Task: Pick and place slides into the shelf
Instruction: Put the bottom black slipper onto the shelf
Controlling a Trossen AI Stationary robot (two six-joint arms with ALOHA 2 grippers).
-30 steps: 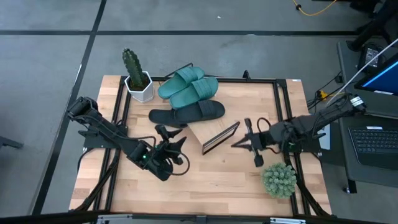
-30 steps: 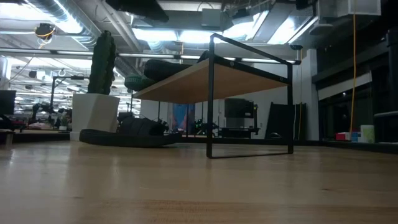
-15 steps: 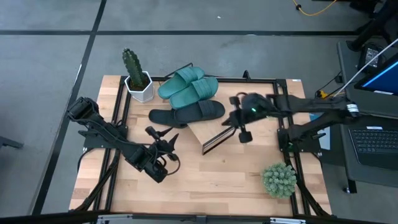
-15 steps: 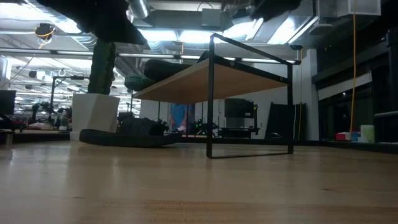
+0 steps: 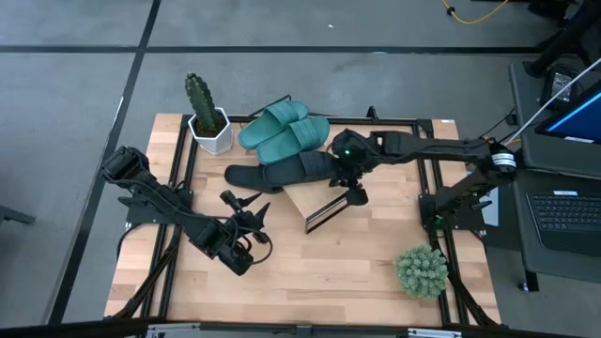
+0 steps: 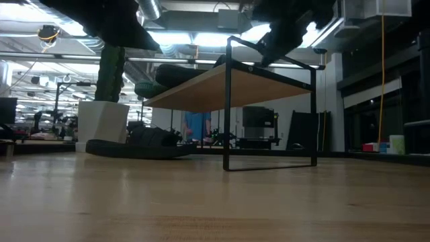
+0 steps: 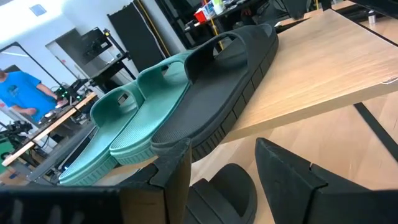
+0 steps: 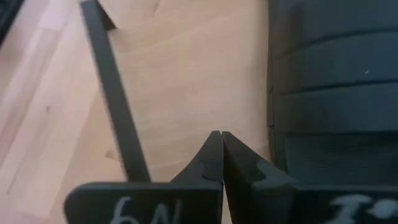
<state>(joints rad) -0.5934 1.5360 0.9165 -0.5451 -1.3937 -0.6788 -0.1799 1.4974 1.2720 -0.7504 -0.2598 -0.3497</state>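
Right gripper: while it hovers over the shelf's front, the right gripper [image 5: 354,191] has its fingers [image 8: 214,163] pressed together with nothing between them (the right wrist view shows them meeting edge to edge).
Just beside it: a black slide [image 8: 333,81] lies on the shelf [image 5: 302,200] close to the fingers, not touched by them.
Left gripper: the left gripper [image 5: 246,208] waits well above the table [image 5: 310,272], fingers spread, holding nothing.
Slides: the teal pair [image 5: 285,133] rests at the shelf's back, one black slide [image 5: 300,169] in front of them, and another black slide [image 5: 252,176] lies off the shelf's left end, on the table as far as I can tell.
Shelf: tilted plank top on a thin black frame, mid-table.
Other things: a cactus [image 5: 200,99] in a white pot at the back left, a small green plant [image 5: 421,270] at the front right.
Risk: I judge that a closed gripper dropping here could nudge the black slide or tip the light shelf, sliding the teal pair off.
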